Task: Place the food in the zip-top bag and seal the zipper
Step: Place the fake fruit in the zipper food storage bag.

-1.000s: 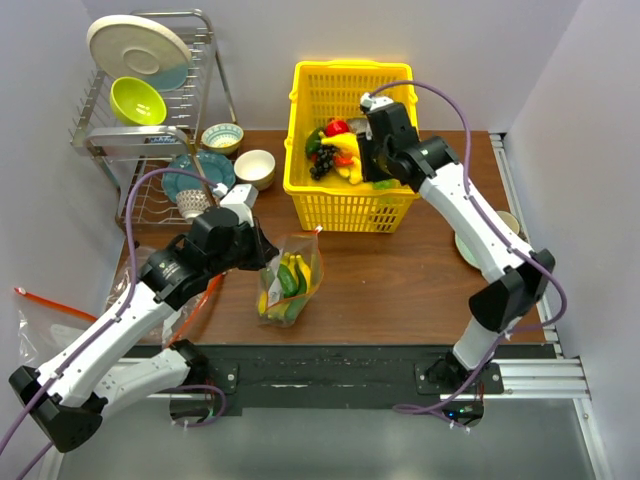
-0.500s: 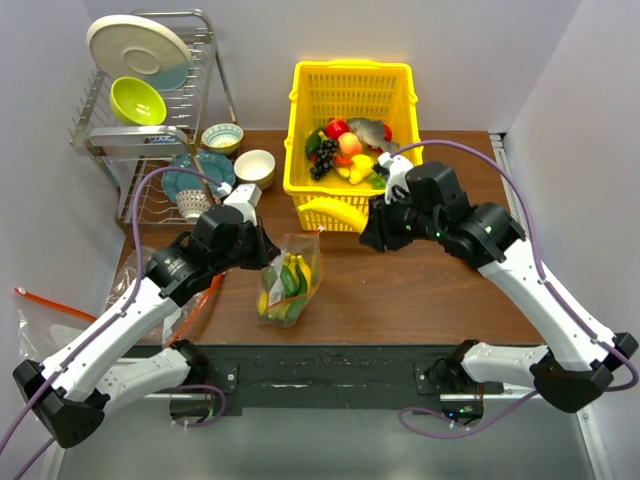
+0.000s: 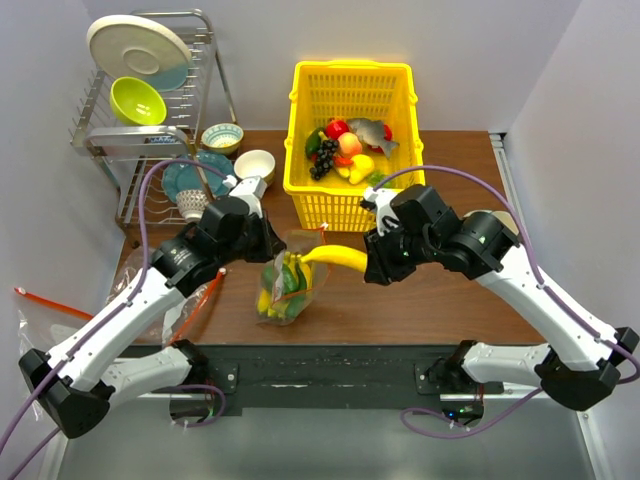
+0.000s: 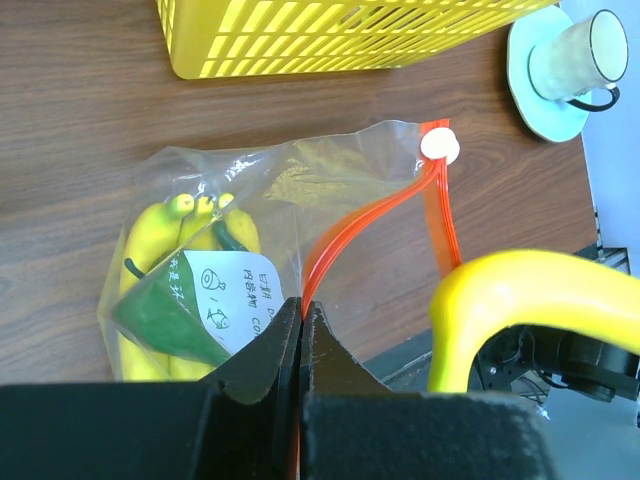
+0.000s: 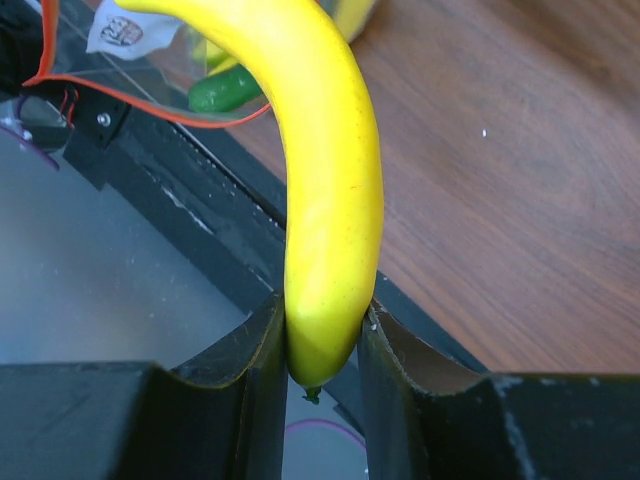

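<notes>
Banana [image 5: 330, 180], one, clamped in your right tool [image 5: 322, 335]: feed its far tip into the bag [image 4: 250, 190] mouth ahead, which your left tool [image 4: 301, 318] holds pinched by the zipper [image 4: 345, 235].

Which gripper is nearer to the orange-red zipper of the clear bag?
Left. The left gripper is shut on the zipper itself; the right gripper, holding a banana, is to the bag's right, apart from it.

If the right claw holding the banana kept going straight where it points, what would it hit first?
Probably the zip-top bag: the right gripper aims its banana at the bag's mouth, which the left gripper pinches. Depth is unclear, so the banana's tip may catch the zipper first.
</notes>
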Robot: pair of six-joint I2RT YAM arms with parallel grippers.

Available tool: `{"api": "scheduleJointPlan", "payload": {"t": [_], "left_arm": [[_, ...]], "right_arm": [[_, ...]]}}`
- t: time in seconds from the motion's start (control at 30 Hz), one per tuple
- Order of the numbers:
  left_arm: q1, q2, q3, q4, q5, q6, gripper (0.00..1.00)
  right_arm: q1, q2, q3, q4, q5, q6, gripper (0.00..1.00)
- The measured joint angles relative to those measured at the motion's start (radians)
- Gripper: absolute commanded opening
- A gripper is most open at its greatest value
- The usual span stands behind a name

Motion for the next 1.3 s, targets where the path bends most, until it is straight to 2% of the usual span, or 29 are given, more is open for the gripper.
{"api": "scheduleJointPlan", "payload": {"t": [0.3, 0.6, 0.87, 0.97, 1.07, 1.1, 1.17, 1.2, 1.3], "left_arm": [[0.000, 0.019, 0.000, 0.018, 0.034, -0.021, 0.00], [0.000, 0.019, -0.002, 0.045, 0.070, -0.031, 0.00], [0.000, 0.019, -0.026, 0.089, 0.123, -0.056, 0.00], [0.000, 0.019, -0.038, 0.109, 0.143, -0.066, 0.00], [0.000, 0.019, -0.041, 0.118, 0.156, -0.077, 0.00], [0.000, 0.019, -0.041, 0.121, 0.159, -0.080, 0.00], [0.000, 0.019, -0.041, 0.127, 0.166, -0.083, 0.00], [0.000, 0.019, -0.041, 0.127, 0.166, -0.085, 0.00], [0.003, 0.007, -0.045, 0.111, 0.163, -0.082, 0.00]], "right_arm": [[0.079, 0.089, 0.080, -0.056, 0.074, 0.000, 0.00], [0.157, 0.304, 0.184, -0.081, 0.278, 0.024, 0.00], [0.191, 0.401, 0.239, -0.058, 0.417, 0.067, 0.00], [0.211, 0.447, 0.251, -0.038, 0.452, 0.080, 0.05], [0.240, 0.507, 0.278, -0.029, 0.468, 0.089, 0.13], [0.250, 0.526, 0.286, -0.025, 0.473, 0.090, 0.20], [0.269, 0.554, 0.290, -0.005, 0.470, 0.092, 0.40], [0.274, 0.559, 0.290, 0.002, 0.467, 0.103, 0.54], [0.274, 0.548, 0.281, 0.037, 0.452, 0.126, 0.71]]}}
